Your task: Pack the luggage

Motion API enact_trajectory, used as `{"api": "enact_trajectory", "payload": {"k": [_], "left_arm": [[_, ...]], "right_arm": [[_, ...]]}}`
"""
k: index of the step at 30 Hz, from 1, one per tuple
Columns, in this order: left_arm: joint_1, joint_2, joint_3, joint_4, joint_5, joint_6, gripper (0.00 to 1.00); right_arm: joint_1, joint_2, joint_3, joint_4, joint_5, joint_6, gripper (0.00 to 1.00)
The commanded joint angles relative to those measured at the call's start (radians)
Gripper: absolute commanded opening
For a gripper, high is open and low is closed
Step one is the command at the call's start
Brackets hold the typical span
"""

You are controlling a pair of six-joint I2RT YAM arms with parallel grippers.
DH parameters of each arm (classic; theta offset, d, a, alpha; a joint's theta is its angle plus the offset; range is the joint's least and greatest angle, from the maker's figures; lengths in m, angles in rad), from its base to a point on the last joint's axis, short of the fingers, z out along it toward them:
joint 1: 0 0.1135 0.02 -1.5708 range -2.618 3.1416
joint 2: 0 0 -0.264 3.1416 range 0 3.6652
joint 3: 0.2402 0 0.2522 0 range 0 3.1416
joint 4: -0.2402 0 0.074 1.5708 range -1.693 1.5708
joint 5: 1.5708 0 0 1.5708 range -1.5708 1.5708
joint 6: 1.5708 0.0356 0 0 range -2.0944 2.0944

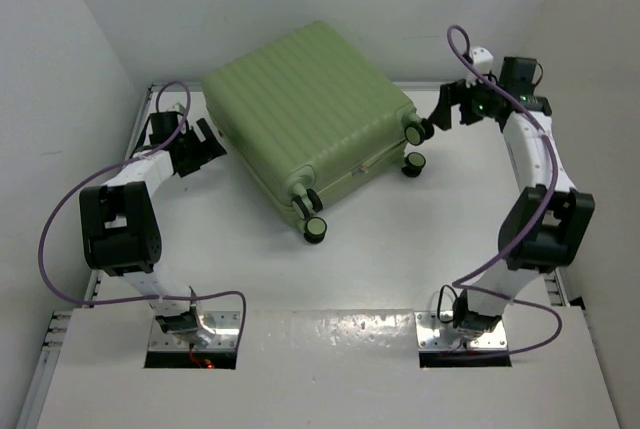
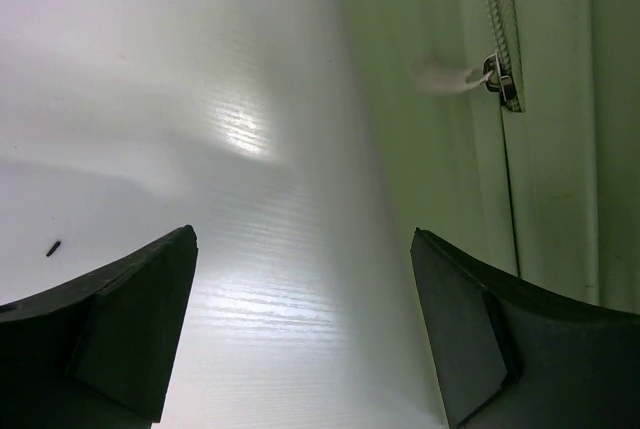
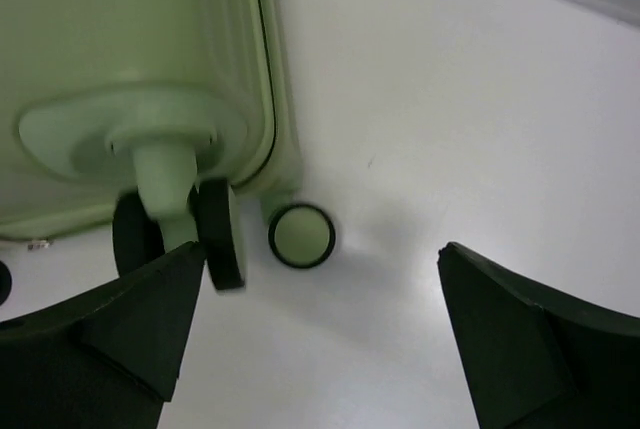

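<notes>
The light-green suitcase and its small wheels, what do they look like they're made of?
The light-green ribbed suitcase looks like moulded hard plastic with a satin finish: stiff ridges, a soft sheen, no fabric weave. The small black wheels seem to have matte rubber or plastic tyres around pale green plastic hubs; the look leaves open which.

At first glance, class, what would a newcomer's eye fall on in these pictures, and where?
The big light-green ribbed luggage dominates, lying shut at the back of the white table, small wheels along its near edge. An open claw flanks each side: the left claw at its left edge, the right claw beside a wheel.
</notes>
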Motion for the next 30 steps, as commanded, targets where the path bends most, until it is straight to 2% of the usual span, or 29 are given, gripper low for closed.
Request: {"api": "enact_trajectory", "payload": {"k": [1, 4, 9, 11, 20, 30], "left_arm": [[-0.005, -0.042, -0.007, 0.027, 0.008, 0.004, 0.90], [0.005, -0.042, -0.007, 0.027, 0.023, 0.004, 0.90], [0.015, -0.033, -0.007, 0.027, 0.023, 0.013, 0.90], [0.024, -0.022, -0.007, 0.027, 0.023, 0.013, 0.90], [0.024, -0.013, -0.007, 0.027, 0.052, 0.004, 0.90], [0.024, -0.013, -0.016, 0.027, 0.052, -0.006, 0.90]], "right_arm": [[0.040, 0.108, 0.152, -0.089, -0.038, -0.084, 1.00], [0.080, 0.193, 0.271, -0.164, -0.052, -0.124, 1.00], [0.127, 0.286, 0.438, -0.293, -0.090, -0.094, 1.00], [0.132, 0.296, 0.442, -0.322, -0.102, -0.109, 1.00], [0.126, 0.222, 0.374, -0.261, -0.092, -0.075, 1.00], [0.109, 0.176, 0.373, -0.222, 0.031, -0.092, 1.00]]}}
